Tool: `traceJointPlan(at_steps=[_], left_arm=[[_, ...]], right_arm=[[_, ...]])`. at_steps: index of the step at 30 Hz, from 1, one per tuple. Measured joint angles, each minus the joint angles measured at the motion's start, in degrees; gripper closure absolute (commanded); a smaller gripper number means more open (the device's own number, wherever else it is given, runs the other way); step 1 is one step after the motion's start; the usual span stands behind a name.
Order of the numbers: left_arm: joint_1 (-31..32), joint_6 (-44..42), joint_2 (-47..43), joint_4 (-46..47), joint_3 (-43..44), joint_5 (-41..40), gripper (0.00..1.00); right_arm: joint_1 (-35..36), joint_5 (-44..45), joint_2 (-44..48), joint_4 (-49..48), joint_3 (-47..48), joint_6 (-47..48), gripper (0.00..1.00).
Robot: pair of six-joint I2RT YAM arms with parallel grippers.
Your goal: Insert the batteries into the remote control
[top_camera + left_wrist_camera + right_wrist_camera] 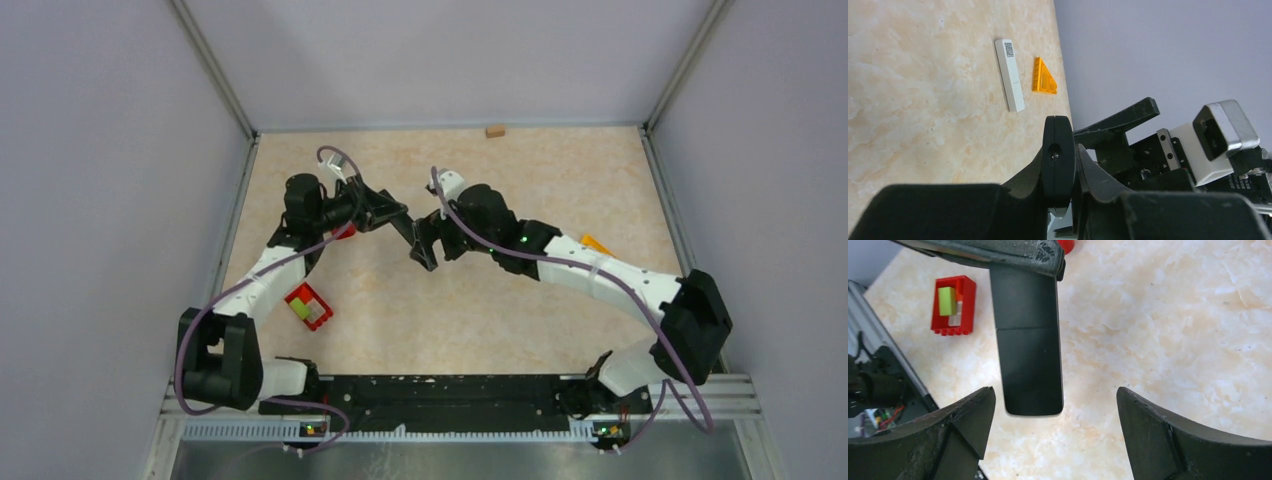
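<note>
A long slim black remote control (1030, 340) is held above the table by my left gripper (393, 214), which is shut on its far end. In the left wrist view the remote (1058, 150) shows end-on between the two fingers. My right gripper (1055, 392) is open, with its jaws wide on either side of the remote's free near end and not touching it. In the top view the right gripper (425, 248) meets the remote (410, 232) at mid-table. No batteries are in view.
A red brick box (308, 306) holding a green piece lies front left, also in the right wrist view (954, 305). A white slim bar (1009, 75) and an orange wedge (1044, 77) lie near the right wall. A small wooden block (494, 130) sits at the back edge.
</note>
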State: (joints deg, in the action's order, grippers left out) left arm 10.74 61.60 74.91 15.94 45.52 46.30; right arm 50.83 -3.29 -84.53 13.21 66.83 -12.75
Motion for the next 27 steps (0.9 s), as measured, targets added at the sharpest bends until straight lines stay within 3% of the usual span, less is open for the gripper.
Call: traceJointPlan(at_steps=[5,9,13,18,22,27], left_arm=[[-1.3,0.3,0.4,0.4,0.7,1.2,1.0],[-2.2,1.7,0.4,0.5,1.3,2.3,1.0],[-3.0,5.1,0.4,1.2,1.6,3.0,1.0],[-3.2,12.4,0.4,6.0,1.5,4.4,1.0],[-3.7,16.2,0.6,9.3,0.4,4.2,1.0],[-4.2,18.7,0.6,11.8,0.0,4.0,1.0]], right_arm=[[-2.2,-4.0,7.0,-7.6,-5.7,-6.6,0.08],[-4.6,-5.2,10.9,-16.4,-11.0,-16.5,0.27],[-5.6,-5.1,11.4,-22.8,-14.9,-28.8,0.33],[-5.6,-7.4,8.7,-33.7,-20.1,-42.2,0.52],[-5.6,-9.0,6.0,-40.2,-20.3,-47.7,0.69],[-5.6,-10.1,4.1,-45.4,-20.3,-51.7,0.79]])
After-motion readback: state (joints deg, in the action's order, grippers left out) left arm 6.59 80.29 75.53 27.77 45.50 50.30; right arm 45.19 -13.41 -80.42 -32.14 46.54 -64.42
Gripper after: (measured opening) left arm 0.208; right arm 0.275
